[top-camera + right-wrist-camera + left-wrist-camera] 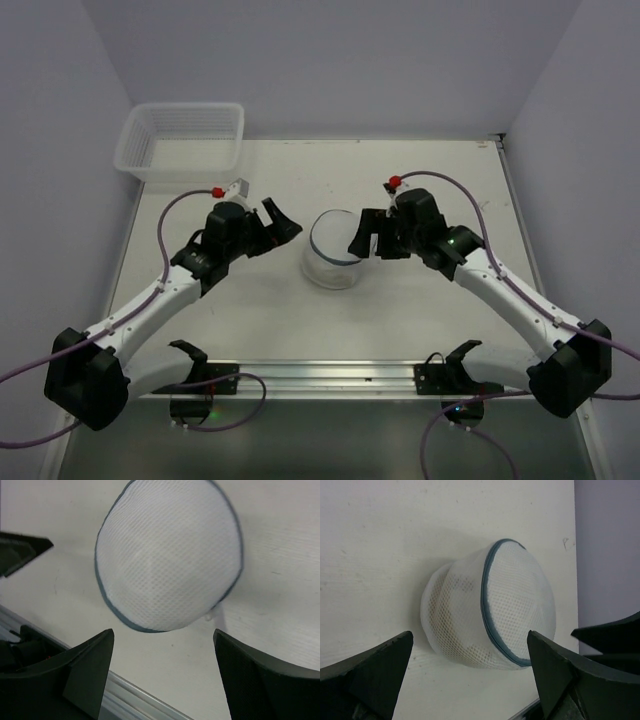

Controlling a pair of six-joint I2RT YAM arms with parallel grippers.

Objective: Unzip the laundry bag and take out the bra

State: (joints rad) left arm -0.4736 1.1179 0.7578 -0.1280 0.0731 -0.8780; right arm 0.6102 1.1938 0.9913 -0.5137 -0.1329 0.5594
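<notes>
Bag position: the laundry bag (333,250) rests on the table (420,320) near its middle, between the two pincers.
Bag attitude: tilted; one domed half is on the table, and the other faces up and toward the right arm.
Zip rim: the grey-blue zip rim (485,600) runs round the join; the two halves lie together along every stretch visible in the wrist views.
Bag contents: a faint beige tint shows through the mesh of the half nearer the left arm; it is too dim to identify.
Left pincer: the left pincer (283,222) is spread wide and pinches nothing. It points at the bag from the left and stands apart from it.
Right pincer: the right pincer (368,238) is spread wide and pinches nothing. It is just beside the right side of the bag; contact cannot be determined.
Right wrist view: the dome of the bag fills the space ahead of the fingers (90,660), beyond their tips.
Basket: a white latticed basket (180,140) sits at the far left corner of the table, well apart from the bag.
</notes>
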